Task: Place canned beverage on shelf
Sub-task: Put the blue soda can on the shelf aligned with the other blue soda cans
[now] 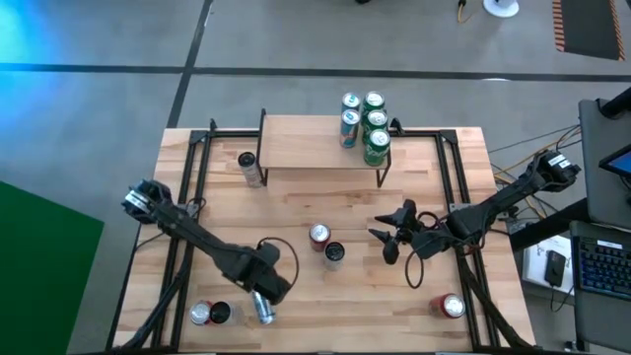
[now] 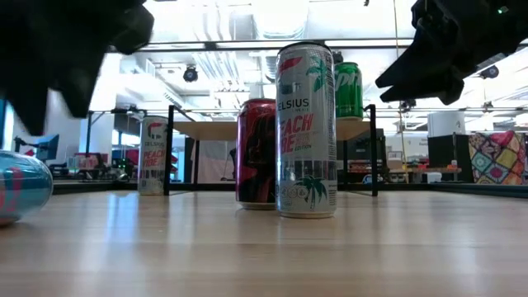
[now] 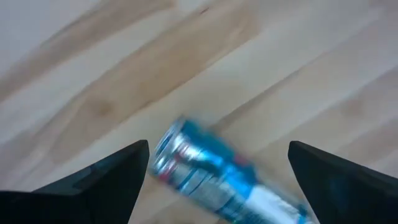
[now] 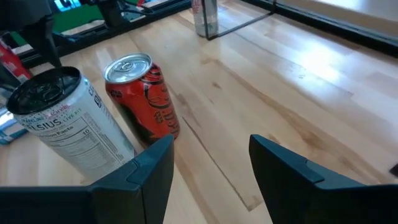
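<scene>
My left end effector (image 3: 217, 171) is spread wide, hanging over a blue can (image 3: 217, 174) lying on its side on the surface (image 1: 296, 212), framed between its fingers. My right end effector (image 4: 211, 155) stands half-spread and empty, just short of the red can (image 4: 146, 99) and white can (image 4: 68, 124). The shelf (image 1: 306, 143) sits well beyond both, holding green cans (image 1: 375, 138).

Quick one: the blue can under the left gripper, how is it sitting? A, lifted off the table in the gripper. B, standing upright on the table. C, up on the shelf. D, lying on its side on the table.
D: the blue can lies on its side on the wooden table, between the open fingers of the left gripper, which do not touch it.
</scene>
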You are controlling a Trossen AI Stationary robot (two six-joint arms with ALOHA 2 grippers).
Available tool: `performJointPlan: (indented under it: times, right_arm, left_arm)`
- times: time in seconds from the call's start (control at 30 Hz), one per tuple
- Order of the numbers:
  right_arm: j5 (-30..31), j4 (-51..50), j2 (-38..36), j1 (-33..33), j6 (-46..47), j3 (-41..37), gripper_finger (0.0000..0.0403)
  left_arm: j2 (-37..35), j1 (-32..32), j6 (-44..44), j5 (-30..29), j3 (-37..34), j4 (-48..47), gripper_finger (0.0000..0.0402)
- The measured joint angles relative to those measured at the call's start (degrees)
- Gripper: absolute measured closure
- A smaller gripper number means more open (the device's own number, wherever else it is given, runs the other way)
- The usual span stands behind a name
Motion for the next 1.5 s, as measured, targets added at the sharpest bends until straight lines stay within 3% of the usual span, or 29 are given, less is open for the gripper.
performJointPlan:
  times: [0.27,0.47,0.63,1.0,1.2,1.5]
  right_arm:
    - [0.1,0.2,0.0,0.0,-3.0,1.3,0.0204]
    - [0.6,0.3,-0.3,0.0,-4.6,2.1,0.0204]
    - [0.6,0.2,-0.3,0.0,-4.9,2.2,0.0204]
    - [-0.1,-4.6,-0.3,0.0,-0.6,2.2,0.0204]
    - [-0.4,-5.6,-0.3,0.5,1.3,2.2,0.0204]
    - [-0.1,-4.8,-0.3,4.9,1.8,2.2,0.0204]
  left_arm:
    - [1.9,-5.3,-15.0,0.2,-1.8,0.9,0.0031]
    - [4.0,-5.4,-18.0,-1.8,-3.2,8.9,0.0031]
    - [6.5,-3.9,-14.3,-2.4,-4.6,14.4,0.0031]
    - [9.9,0.0,2.1,-3.9,-4.6,14.4,0.0040]
    - [9.3,1.4,9.5,-10.2,-4.8,13.3,0.0085]
    - [8.2,4.3,19.2,-11.2,-4.8,10.5,0.0171]
